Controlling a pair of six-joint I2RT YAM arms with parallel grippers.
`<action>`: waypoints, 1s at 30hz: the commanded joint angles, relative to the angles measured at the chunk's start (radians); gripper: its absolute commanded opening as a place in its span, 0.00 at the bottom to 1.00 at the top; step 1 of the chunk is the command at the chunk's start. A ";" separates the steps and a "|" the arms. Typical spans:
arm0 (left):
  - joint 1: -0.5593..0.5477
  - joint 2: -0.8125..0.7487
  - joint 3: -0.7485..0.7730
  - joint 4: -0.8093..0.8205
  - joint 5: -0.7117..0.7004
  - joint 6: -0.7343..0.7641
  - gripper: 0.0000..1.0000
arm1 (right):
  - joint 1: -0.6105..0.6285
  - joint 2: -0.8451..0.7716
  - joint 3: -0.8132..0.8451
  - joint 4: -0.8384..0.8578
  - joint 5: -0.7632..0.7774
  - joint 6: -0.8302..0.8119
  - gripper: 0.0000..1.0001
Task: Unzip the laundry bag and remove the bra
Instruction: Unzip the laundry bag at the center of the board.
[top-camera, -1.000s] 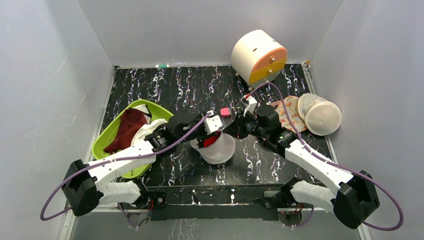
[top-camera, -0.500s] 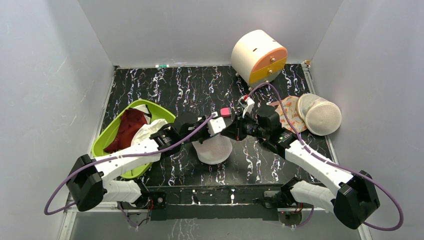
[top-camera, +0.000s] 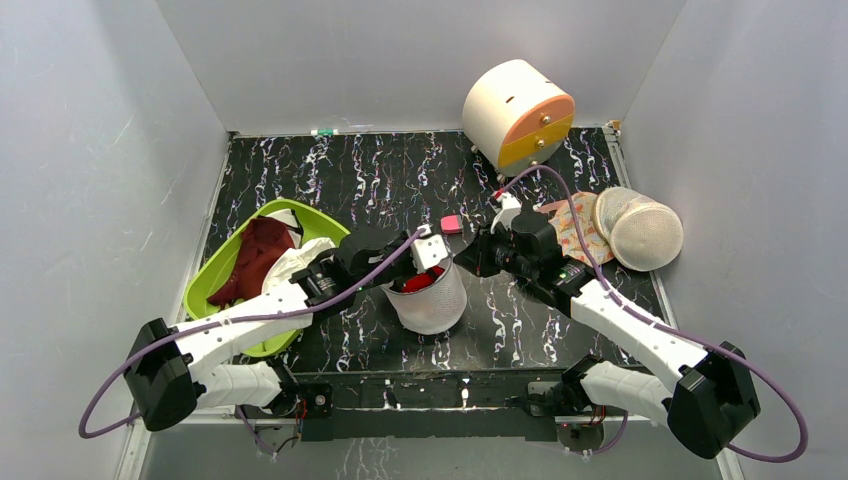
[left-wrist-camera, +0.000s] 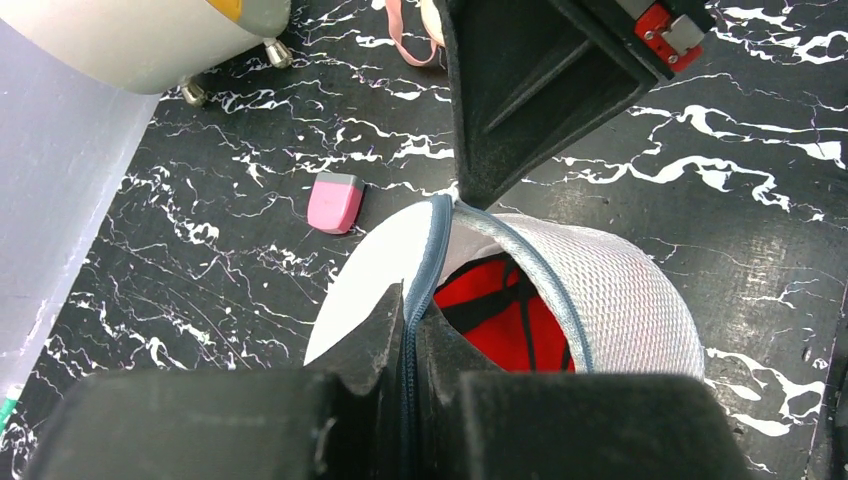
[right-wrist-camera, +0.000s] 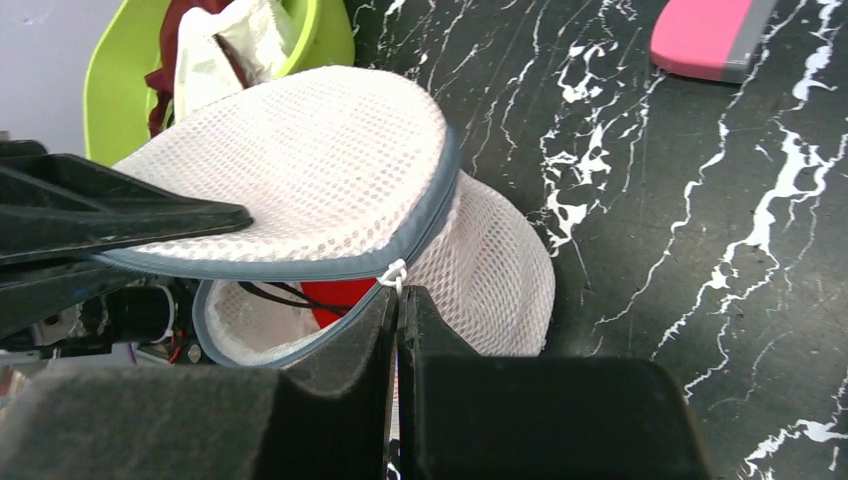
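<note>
The laundry bag is a white mesh pouch with a grey-blue zip rim, standing at the table's middle with its mouth partly open. The red bra shows inside it, also in the left wrist view and the right wrist view. My left gripper is shut on the bag's zip rim, holding the upper flap up. My right gripper is shut on the white zip pull at the bag's right side. In the top view the two grippers, left and right, meet over the bag.
A green basin at the left holds a dark maroon garment and white cloth. A pink block lies just behind the bag. A white and orange drum stands at the back right. A stiff domed mesh bag and orange floral fabric lie right.
Half a second ago the bag's mouth was closed over the bra, with the grippers pressed together. Now the right gripper has shifted slightly right and the mouth gapes, showing red again.
</note>
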 joint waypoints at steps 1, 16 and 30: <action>-0.004 -0.045 0.020 0.034 -0.027 0.018 0.00 | -0.021 -0.006 0.041 -0.028 0.090 -0.024 0.00; -0.008 -0.163 -0.001 0.061 0.004 0.025 0.00 | -0.042 0.046 0.047 0.030 -0.048 -0.136 0.00; -0.008 -0.234 -0.023 0.075 0.069 0.045 0.00 | -0.046 0.113 0.085 0.078 -0.230 -0.279 0.00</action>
